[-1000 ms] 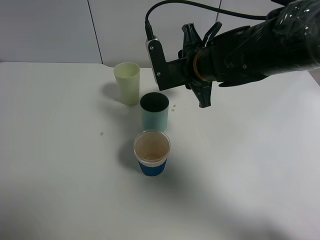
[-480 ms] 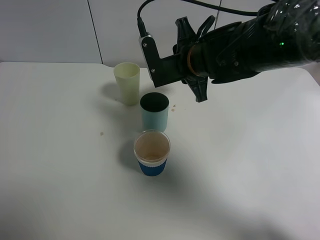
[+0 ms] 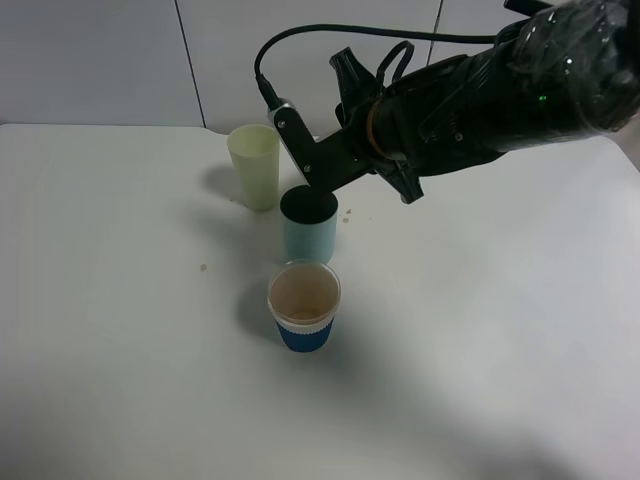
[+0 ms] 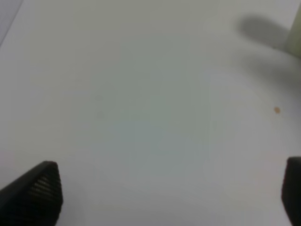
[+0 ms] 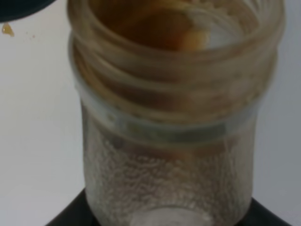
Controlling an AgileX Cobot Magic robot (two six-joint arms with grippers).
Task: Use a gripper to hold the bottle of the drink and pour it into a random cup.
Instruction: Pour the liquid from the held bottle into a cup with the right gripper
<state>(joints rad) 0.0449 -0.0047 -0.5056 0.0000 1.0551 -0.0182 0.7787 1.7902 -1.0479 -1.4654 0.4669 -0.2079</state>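
My right gripper hangs tilted just above and behind the dark teal-green cup in the exterior high view. It is shut on the bottle of the drink, which fills the right wrist view: clear, capless, with brown liquid lying in its wide neck. The bottle is tipped, and its mouth is close to the cup's rim. In the exterior high view the bottle is hidden behind the gripper. My left gripper is open over bare table, fingertips far apart.
A pale yellow-green tumbler stands behind and to the left of the teal cup; its edge shows in the left wrist view. A blue-sleeved clear cup with brownish liquid stands in front. A few small drops lie on the white table.
My right arm has moved slightly left and rolled further, tipping the bottle more. The cups have not moved.
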